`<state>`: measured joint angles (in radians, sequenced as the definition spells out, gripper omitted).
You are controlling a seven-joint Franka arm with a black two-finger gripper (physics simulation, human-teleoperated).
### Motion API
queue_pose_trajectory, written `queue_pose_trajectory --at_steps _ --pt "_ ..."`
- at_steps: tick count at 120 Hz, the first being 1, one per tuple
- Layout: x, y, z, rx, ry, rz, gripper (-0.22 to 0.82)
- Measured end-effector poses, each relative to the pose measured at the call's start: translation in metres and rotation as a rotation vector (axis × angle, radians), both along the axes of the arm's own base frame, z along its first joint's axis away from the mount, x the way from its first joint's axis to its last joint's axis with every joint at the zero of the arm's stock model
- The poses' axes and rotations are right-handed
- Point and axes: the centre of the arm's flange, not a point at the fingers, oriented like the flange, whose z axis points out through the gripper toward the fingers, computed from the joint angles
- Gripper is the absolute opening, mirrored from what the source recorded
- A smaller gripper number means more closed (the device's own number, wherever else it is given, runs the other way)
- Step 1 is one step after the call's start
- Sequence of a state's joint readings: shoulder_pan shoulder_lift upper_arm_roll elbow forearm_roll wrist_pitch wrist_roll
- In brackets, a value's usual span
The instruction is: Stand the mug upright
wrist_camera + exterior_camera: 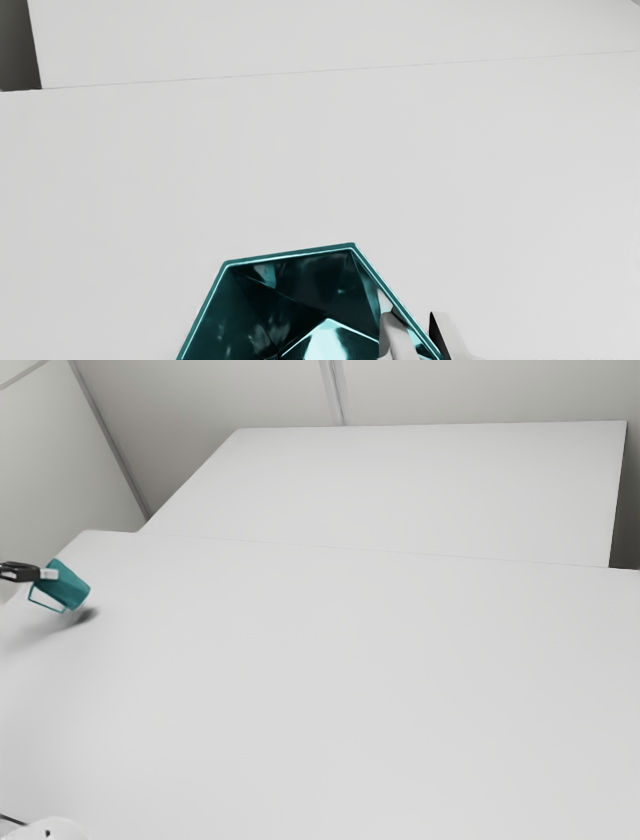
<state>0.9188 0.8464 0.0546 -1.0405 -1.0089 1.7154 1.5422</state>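
At the exterior view's left edge, the black gripper holds a teal mug, which is tilted, with its handle toward the lower left and a dark shadow on the table below it. Looking from the hand, the mug shows its open, angular mouth to the camera. One finger of the gripper is inside the mouth and the other outside, with the mug's wall pinched between them. The mug's base is hidden in the wrist view.
The white table stretches toward the exterior view's right, with a second white surface behind it. A white rounded object shows at the exterior view's lower left corner.
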Motion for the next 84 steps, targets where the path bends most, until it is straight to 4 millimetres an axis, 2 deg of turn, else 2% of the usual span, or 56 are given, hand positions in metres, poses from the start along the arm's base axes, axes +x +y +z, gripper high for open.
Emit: queue_pose_trajectory --at_steps 16,30,48,68,84 --pt "0.019 -0.064 0.028 0.067 0.136 -0.027 -0.18" --pt "0.045 -0.129 0.043 0.161 0.248 -0.059 -0.18" --pt "0.066 -0.218 0.072 0.316 0.358 -0.087 -0.18" --pt "0.069 -0.31 0.094 0.469 0.437 -0.075 -0.18" --pt "0.053 -0.374 0.102 0.545 0.484 -0.03 -0.18"
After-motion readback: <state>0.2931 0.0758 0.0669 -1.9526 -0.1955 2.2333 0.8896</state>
